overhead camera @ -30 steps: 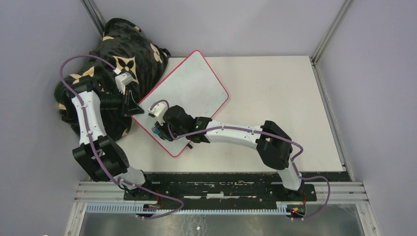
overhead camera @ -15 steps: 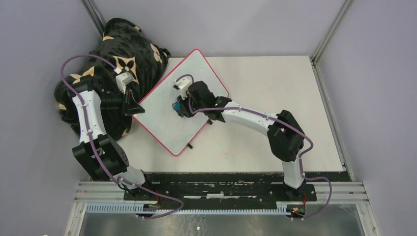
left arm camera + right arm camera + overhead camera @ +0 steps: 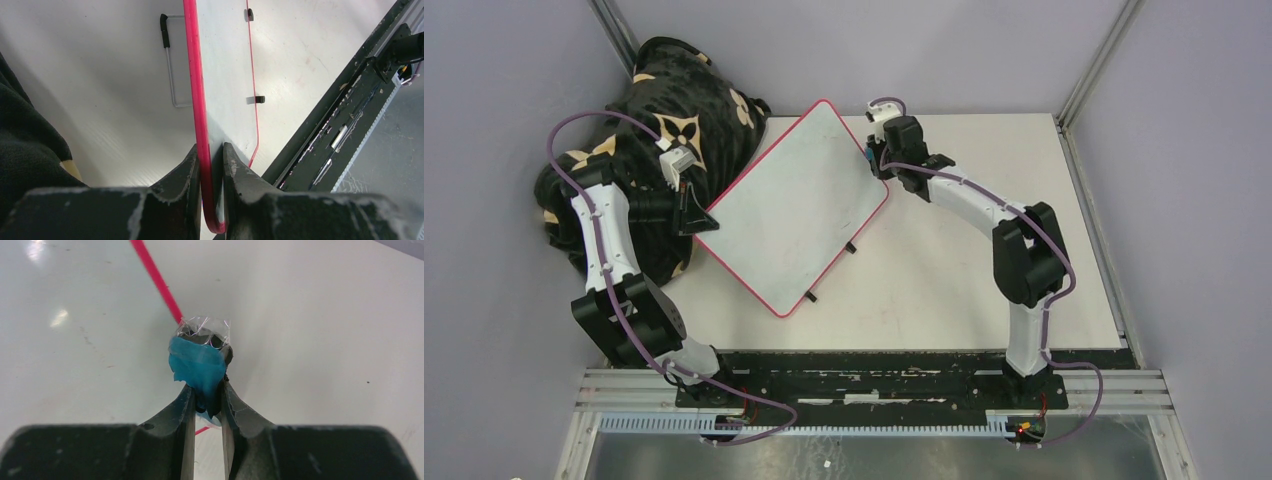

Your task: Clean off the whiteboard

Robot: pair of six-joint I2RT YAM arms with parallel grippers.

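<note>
Whiteboard [image 3: 794, 205] lies on the table [image 3: 984, 160], left of centre in the top view. It is turned diamond-wise, with one rounded corner at 12 o'clock near the table's back edge and the opposite corner at 6 o'clock. Its face looks blank, with only faint smudges. The red rim [image 3: 199, 100] runs all the way round. Two small black feet [image 3: 851, 246] stick out along its 4 o'clock edge.

Left end effector [image 3: 211, 150] is clamped narrow on the board's 9 o'clock corner, one finger on each side of the red rim. The left wrist view sees the board edge-on, with a thin wire leg [image 3: 172, 75] on the underside. Cannot tell whether the board lies flat or that corner is raised.

Right end effector [image 3: 207, 390] pinches a blue eraser [image 3: 197, 367], fingers nearly together. The eraser has a scrap of clear film on its far tip. In the top view this end effector is at the board's 2 o'clock edge, near the right-hand corner. In the right wrist view the eraser sits right over the red rim, half above the board and half above bare table. Contact with the surface not clear.

Dark patterned fabric [image 3: 674, 90] is heaped off the table's 10 o'clock corner, just beside the board's upper-left edge and behind the left arm.
</note>
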